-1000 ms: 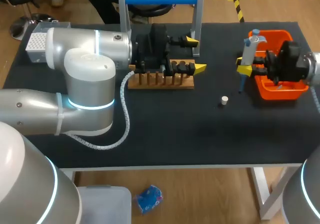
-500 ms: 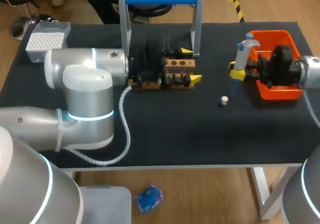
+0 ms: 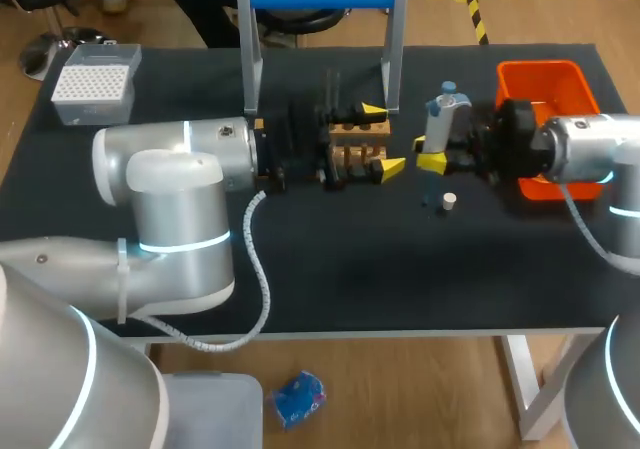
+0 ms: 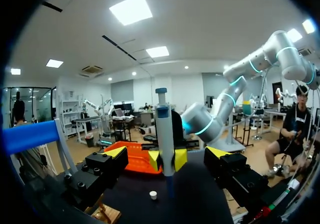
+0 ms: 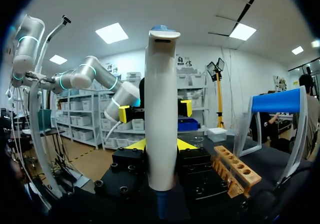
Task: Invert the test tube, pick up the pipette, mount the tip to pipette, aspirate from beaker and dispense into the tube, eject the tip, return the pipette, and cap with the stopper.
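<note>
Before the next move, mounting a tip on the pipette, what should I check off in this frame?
1. Pipette held upright in the right pincer, a finger on each side: ok.
2. Tip on the pipette: not ok, its lower shaft looks bare.
3. Path to the tip box: not ok, the left arm lies between.
4. Left pincer open at the wooden rack, holding nothing: ok.
5. Test tube in the rack: cannot tell.
6. Stopper on the table, apart from the pipette: ok.
</note>
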Controlling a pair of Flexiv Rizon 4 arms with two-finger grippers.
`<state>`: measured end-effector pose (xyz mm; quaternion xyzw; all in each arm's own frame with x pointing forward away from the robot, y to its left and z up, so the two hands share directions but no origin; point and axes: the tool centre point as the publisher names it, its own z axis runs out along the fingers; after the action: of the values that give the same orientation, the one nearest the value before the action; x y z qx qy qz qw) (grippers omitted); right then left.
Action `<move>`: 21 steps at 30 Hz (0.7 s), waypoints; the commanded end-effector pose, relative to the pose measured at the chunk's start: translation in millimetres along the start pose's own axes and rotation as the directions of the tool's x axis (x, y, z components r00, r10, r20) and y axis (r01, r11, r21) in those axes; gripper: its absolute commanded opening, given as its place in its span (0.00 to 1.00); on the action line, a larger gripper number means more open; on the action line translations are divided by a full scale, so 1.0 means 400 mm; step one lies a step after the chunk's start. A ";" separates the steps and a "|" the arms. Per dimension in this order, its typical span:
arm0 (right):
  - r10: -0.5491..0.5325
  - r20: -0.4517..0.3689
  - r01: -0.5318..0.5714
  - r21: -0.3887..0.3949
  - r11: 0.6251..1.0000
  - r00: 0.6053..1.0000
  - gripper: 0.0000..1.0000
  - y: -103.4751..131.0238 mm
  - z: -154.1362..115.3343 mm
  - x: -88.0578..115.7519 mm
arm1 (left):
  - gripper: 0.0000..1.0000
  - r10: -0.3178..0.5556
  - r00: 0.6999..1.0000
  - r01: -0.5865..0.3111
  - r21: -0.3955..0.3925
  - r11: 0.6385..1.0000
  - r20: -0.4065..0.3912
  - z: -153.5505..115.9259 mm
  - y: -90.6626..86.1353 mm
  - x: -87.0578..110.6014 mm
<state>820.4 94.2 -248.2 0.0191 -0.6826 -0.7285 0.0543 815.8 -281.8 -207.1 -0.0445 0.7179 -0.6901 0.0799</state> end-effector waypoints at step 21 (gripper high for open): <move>-0.034 -0.133 0.035 0.010 0.999 0.991 0.00 -0.017 0.125 -0.003 | 1.00 0.001 1.000 -0.002 0.017 1.000 0.008 0.003 0.005 0.003</move>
<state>813.0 141.6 -251.1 0.0777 -0.6818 -0.7224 0.0849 815.5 -281.3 -208.9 -0.0445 0.7115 -0.6965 0.0818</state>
